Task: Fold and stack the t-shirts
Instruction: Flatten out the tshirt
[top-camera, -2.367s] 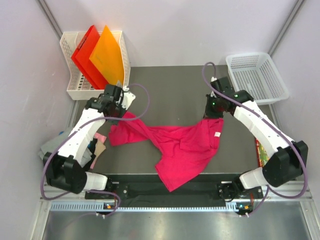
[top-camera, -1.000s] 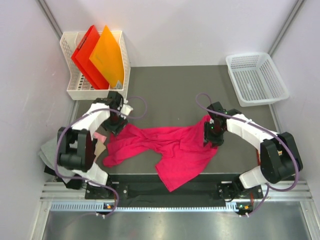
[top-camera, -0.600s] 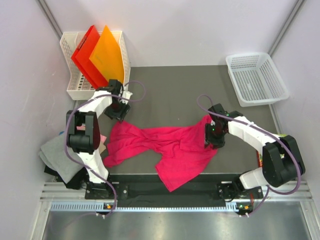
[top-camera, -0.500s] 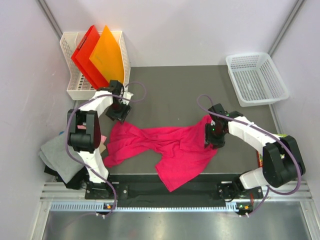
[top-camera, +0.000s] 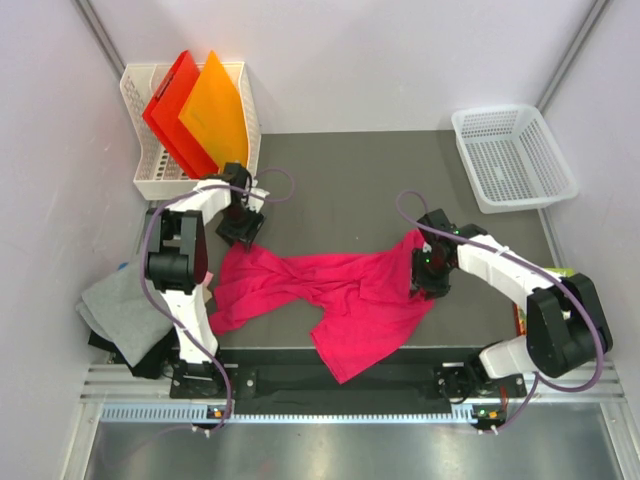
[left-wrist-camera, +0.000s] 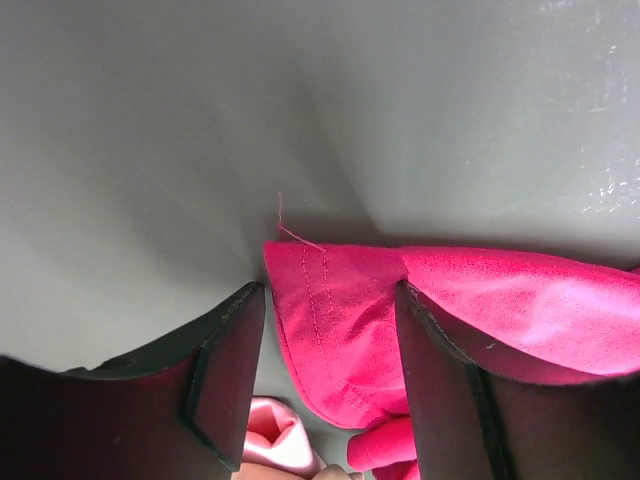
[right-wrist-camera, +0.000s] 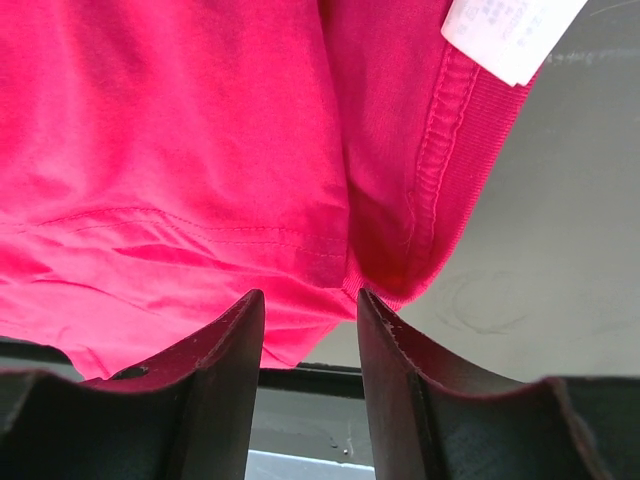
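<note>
A grey worktop (top-camera: 350, 170) lies between pale walls. Behind the left gripper (top-camera: 240, 232), a white basket (top-camera: 140, 185) holds a red folder (top-camera: 170, 110) and an orange folder (top-camera: 215, 110) on edge. A second white basket (top-camera: 515, 155) stands well behind the right gripper (top-camera: 430, 275). The magenta t-shirt (top-camera: 350, 295) lies rumpled between both grippers.

Only the left wrist view shows its stitched hem corner between the left gripper's parted, unclamped jaws, with pale pink cloth (left-wrist-camera: 268, 445) just beneath. Only the right wrist view shows the collar's white label (right-wrist-camera: 505, 35) ahead of the right gripper's moderately parted jaws, which pinch nothing.
</note>
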